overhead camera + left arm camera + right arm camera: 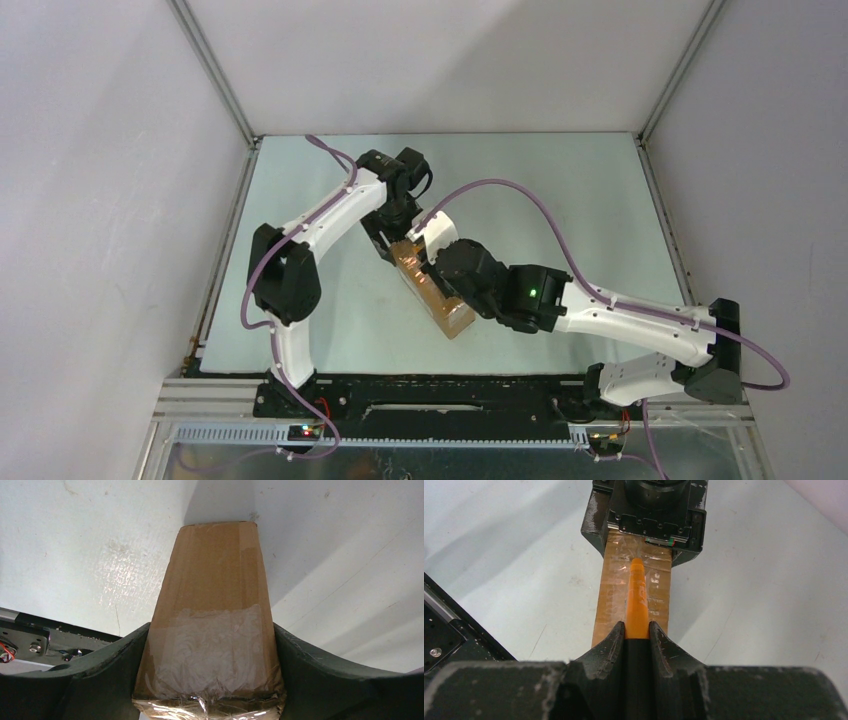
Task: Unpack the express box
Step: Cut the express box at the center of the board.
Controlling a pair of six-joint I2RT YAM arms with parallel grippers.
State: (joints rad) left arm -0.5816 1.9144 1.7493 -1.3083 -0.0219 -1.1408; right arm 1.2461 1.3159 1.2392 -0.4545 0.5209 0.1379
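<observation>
the express box (448, 312) lies mid-desk (580, 200), its far end clamped on both sides by the left pincer (210, 680); the right pincer (638, 632) grips an orange knife (636, 590) above its taped top.

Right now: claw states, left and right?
Left claw: closed on the box, gripping its two sides.
Right claw: closed on the knife.
</observation>
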